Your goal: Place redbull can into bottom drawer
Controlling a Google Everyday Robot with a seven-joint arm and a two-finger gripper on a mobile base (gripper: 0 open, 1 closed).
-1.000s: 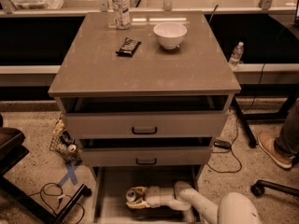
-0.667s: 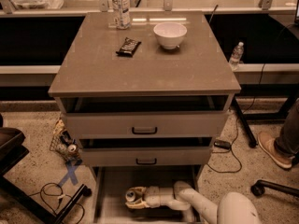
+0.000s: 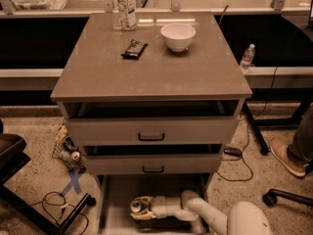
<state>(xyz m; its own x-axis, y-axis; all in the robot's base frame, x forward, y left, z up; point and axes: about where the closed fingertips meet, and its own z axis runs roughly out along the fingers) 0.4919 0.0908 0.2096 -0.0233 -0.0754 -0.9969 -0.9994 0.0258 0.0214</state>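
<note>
The bottom drawer (image 3: 115,204) is pulled open at the foot of the grey cabinet, with its flat floor showing. My gripper (image 3: 139,209) is down inside it, reached in from the lower right on the white arm (image 3: 195,210). Its fingers are opening around the redbull can (image 3: 136,207), whose shiny silver top faces the camera. The can sits low over the drawer floor, left of centre. I cannot tell whether it touches the floor.
The two upper drawers (image 3: 151,130) stand slightly open above the gripper. On the cabinet top are a clear bottle (image 3: 126,6), a white bowl (image 3: 178,35) and a dark snack packet (image 3: 134,48). A person's shoe (image 3: 288,158), a chair base (image 3: 274,197) and cables (image 3: 54,202) lie on the floor.
My gripper has started opening around the can inside the bottom drawer. Nothing else has moved.
</note>
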